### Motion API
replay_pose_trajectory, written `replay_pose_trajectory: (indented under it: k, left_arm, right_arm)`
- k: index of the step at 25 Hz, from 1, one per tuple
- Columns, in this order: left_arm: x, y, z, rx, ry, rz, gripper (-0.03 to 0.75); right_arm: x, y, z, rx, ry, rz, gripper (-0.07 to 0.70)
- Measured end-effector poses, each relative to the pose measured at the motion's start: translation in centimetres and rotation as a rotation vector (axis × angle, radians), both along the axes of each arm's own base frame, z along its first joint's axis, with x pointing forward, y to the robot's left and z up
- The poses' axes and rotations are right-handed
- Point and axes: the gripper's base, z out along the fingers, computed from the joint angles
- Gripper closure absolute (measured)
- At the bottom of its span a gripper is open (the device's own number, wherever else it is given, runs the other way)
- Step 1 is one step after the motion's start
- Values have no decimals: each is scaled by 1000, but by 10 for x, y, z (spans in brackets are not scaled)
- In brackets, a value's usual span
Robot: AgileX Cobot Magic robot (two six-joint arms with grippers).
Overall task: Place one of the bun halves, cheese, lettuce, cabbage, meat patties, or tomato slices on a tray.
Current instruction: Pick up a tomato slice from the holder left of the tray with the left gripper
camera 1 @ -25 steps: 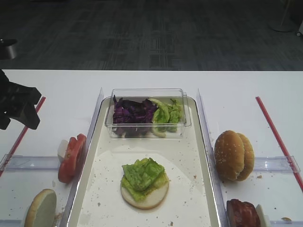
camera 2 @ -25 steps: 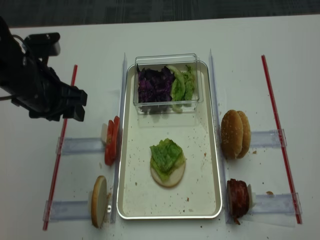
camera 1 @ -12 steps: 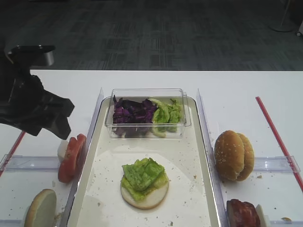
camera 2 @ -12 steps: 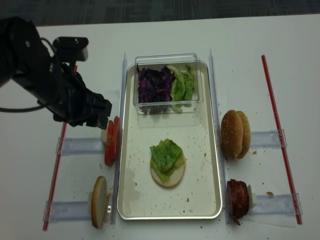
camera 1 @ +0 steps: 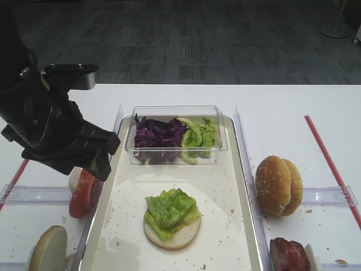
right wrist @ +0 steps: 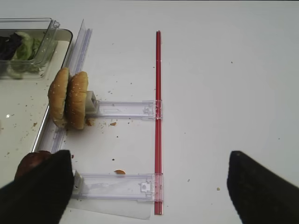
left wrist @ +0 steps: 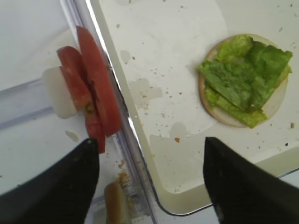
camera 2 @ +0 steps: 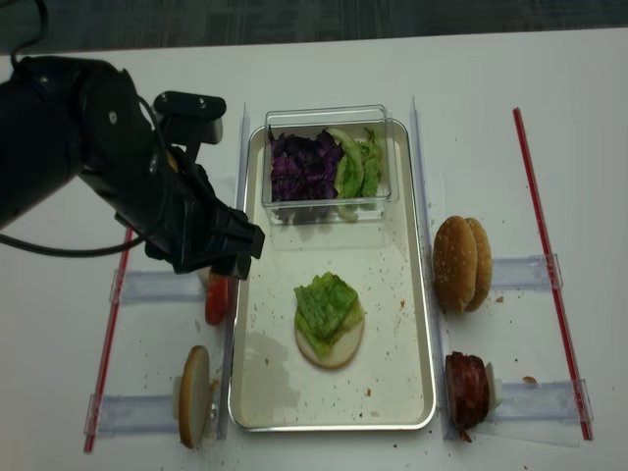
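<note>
A: Since the last entry I see the left gripper [camera 2: 231,257] has travelled rightward from the table edge; it now hangs over the tomato slices [left wrist: 88,100], which stand on edge just outside the tray [camera 2: 412,294] rim.

B: Jaws?

A: Spread wide, nothing between them; my wrist view shows both fingers [left wrist: 51,186] apart. The right gripper [right wrist: 149,186] is likewise spread and empty, away from the bun halves [right wrist: 69,99].

B: Tray contents?

A: One bun half [camera 1: 179,232] cut side up with lettuce [camera 1: 170,208] on it, plus a tub [camera 1: 176,134] holding cabbage [camera 1: 158,135].
</note>
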Motion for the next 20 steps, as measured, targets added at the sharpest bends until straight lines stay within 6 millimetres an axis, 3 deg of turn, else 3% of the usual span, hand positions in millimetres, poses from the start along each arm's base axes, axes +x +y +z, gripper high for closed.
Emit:
replay_pose_trajectory:
  k: [7,20]
  left_arm:
    - [6,-6,-18,21,63,16,277]
    - [45,-20,-30,81,111,-7,277]
  right_arm:
    - [0,0,0,0,0,0,-46]
    - [0,0,0,0,0,0,-46]
